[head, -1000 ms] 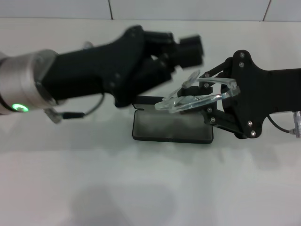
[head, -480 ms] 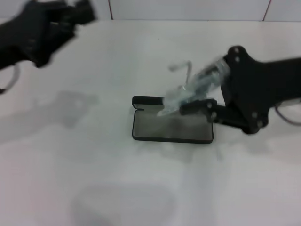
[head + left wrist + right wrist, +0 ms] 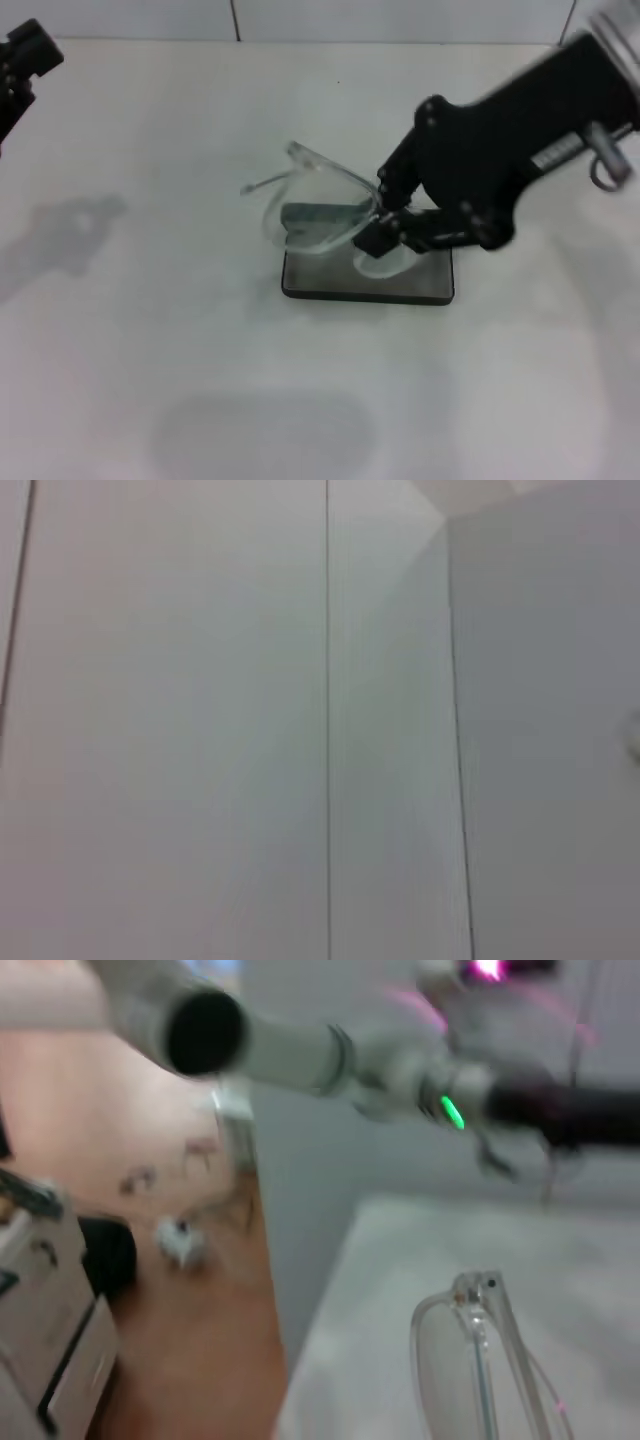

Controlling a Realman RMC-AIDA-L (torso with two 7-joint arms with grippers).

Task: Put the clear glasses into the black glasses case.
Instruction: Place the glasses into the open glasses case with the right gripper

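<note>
Table (image 3: 150, 330), white: bears the black glasses case (image 3: 420, 288), lid open, grey lining up. Right gripper (image 3: 385, 228), over the case: we log its fingers pinched on the bridge of the clear glasses (image 3: 315, 205), which hang tilted above the case's left half, one arm splayed outward. We judge these light, stiff, slick and fragile; best held at the frame's bridge, not the lenses. Left gripper (image 3: 20, 70), far left edge: fingers' state untellable.
</note>
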